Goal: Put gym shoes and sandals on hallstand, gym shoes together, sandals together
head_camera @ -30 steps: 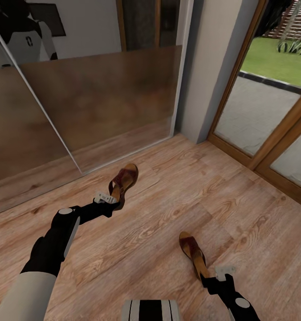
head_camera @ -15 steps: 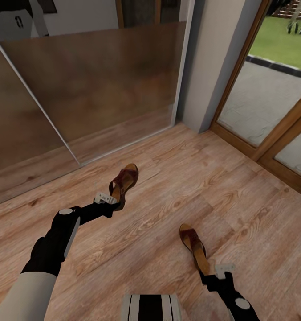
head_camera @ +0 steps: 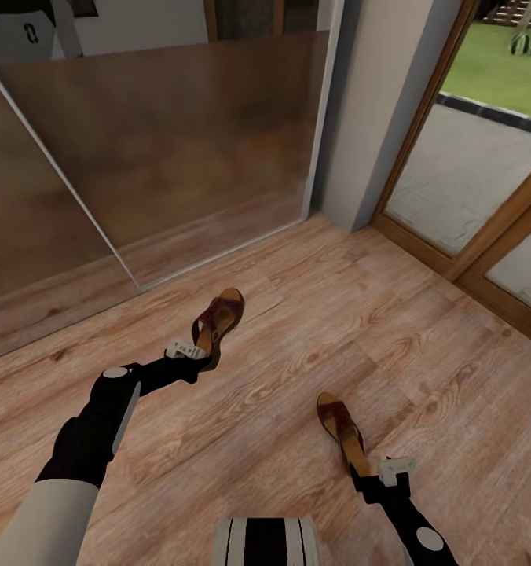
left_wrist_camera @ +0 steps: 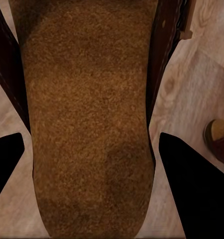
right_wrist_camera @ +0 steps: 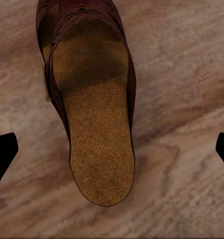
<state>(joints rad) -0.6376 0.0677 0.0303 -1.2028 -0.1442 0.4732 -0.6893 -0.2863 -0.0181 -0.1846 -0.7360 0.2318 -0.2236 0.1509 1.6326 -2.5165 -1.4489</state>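
The left gripper (head_camera: 193, 351) holds one sandal (head_camera: 216, 321) between its jaws for carrying; the right gripper (head_camera: 379, 472), jaws wide, lines up over the other sandal (head_camera: 342, 434).

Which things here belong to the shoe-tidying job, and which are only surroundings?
Belong to the job:
- sandal at the left gripper
- sandal on the corridor floor, by the right gripper

Only surroundings:
- mirrored sliding door
- glass door with wooden frame
- grey wall
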